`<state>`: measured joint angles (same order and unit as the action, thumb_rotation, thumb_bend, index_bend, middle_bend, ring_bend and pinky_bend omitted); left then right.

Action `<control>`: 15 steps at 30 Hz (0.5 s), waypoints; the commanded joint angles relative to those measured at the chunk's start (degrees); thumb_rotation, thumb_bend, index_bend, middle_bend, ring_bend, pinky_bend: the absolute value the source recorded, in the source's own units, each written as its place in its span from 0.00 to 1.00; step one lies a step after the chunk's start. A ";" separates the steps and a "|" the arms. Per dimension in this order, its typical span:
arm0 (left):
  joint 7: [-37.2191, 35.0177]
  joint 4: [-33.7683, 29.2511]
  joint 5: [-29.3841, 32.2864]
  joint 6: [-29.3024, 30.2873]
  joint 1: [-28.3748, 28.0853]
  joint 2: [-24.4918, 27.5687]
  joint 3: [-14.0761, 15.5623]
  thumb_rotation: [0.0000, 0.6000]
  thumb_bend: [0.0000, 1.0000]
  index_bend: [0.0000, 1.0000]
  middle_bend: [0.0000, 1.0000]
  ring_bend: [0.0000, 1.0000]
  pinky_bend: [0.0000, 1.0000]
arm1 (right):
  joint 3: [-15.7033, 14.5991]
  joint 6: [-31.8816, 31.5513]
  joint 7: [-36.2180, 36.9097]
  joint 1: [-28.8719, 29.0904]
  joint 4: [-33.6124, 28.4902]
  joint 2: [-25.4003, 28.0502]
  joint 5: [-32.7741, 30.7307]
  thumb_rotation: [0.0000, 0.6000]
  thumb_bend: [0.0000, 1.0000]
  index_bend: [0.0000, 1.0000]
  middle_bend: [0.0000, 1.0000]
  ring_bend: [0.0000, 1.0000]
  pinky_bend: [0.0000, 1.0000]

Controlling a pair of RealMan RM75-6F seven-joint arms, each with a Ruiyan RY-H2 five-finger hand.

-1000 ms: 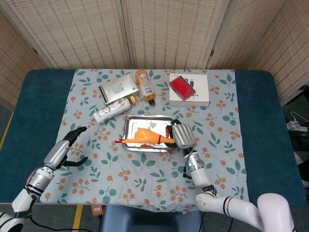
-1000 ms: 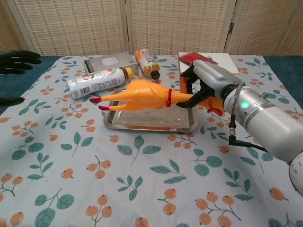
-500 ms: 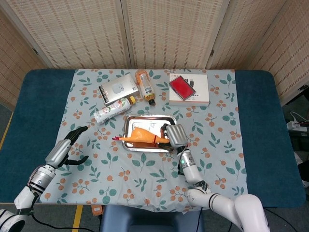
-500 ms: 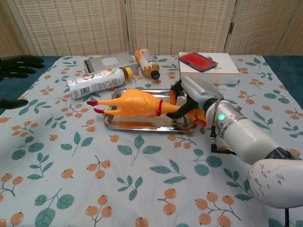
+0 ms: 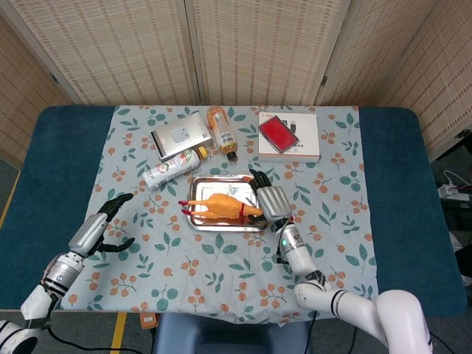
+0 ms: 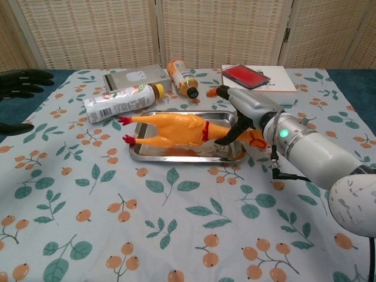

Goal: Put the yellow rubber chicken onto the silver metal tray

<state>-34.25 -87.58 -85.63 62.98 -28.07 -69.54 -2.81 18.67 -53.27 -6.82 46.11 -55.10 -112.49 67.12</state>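
The silver metal tray is sitting near the middle of the desk and is carrying the yellow rubber chicken, which is lying lengthwise in it with its red feet over the tray's left rim. The right hand is resting at the chicken's head end, fingers spread and gripping nothing. The left hand is hovering wide open near the desk's left edge. Toward the far edge are lying a white bottle, an orange bottle, a grey box, and a red case on a white box; their labels are too small to read.
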 commanded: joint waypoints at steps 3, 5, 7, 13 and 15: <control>-0.25 -0.07 0.11 -0.39 -0.17 0.01 -0.03 1.00 0.31 0.00 0.00 0.00 0.00 | 0.27 1.50 -2.91 -0.30 -3.70 2.69 -2.21 1.00 0.05 0.00 0.00 0.00 0.05; -0.37 -0.07 0.12 -0.38 -0.17 0.07 -0.06 1.00 0.31 0.00 0.00 0.00 0.00 | 0.32 1.27 -3.18 -0.33 -4.53 3.13 -2.32 1.00 0.04 0.00 0.00 0.00 0.02; -0.53 -0.16 0.00 -0.13 -0.05 0.24 -0.04 1.00 0.31 0.00 0.00 0.00 0.00 | 0.46 0.88 -2.85 -0.56 -5.99 3.84 -2.36 1.00 0.03 0.00 0.00 0.00 0.01; -0.66 -1.90 -2.37 3.53 1.74 1.81 0.91 1.00 0.31 0.00 0.00 0.00 0.00 | -1.38 -3.91 -1.99 -3.78 -15.77 10.17 1.49 1.00 0.03 0.00 0.00 0.00 0.00; 0.08 -2.88 -3.91 5.15 2.87 3.25 2.08 1.00 0.32 0.00 0.00 0.00 0.00 | -2.75 -6.74 -1.78 -6.12 -21.49 14.17 3.70 1.00 0.03 0.00 0.00 0.00 0.00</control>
<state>-34.67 -89.64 -88.42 67.05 -26.10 -67.34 -1.60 17.80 -56.06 -9.10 43.14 -69.57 -103.56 67.64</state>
